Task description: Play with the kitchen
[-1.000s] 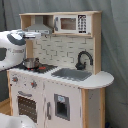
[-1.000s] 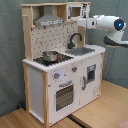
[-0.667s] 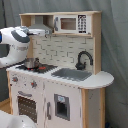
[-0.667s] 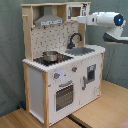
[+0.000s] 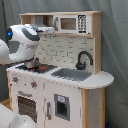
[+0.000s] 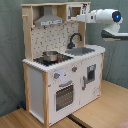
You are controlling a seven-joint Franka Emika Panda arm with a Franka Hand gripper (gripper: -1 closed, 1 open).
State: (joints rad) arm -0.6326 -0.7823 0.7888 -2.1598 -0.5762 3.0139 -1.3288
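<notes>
The kitchen (image 5: 55,85) (image 6: 55,75) is a tall toy of white panels and light wood, seen in both exterior views. It has a black faucet (image 6: 75,39), a grey sink (image 6: 82,50), a steel pot (image 6: 50,56) on the stovetop, an oven door (image 6: 64,95), a range hood (image 6: 48,20) and a small microwave (image 5: 72,23). My white arm reaches level toward the upper shelf. The gripper (image 6: 80,18) (image 5: 50,30) is up by the microwave, near the hood's edge. In the first exterior view the arm hides only the top edge of the pot.
A grey curtain hangs behind the kitchen. The kitchen stands on a wooden floor (image 6: 100,107). A rounded counter end (image 5: 102,79) sticks out beside the sink. The arm's thick white joint (image 5: 24,39) hangs over the stove side.
The arm has risen a little and pushed its tip closer to the microwave on the upper shelf. Nothing on the kitchen has moved.
</notes>
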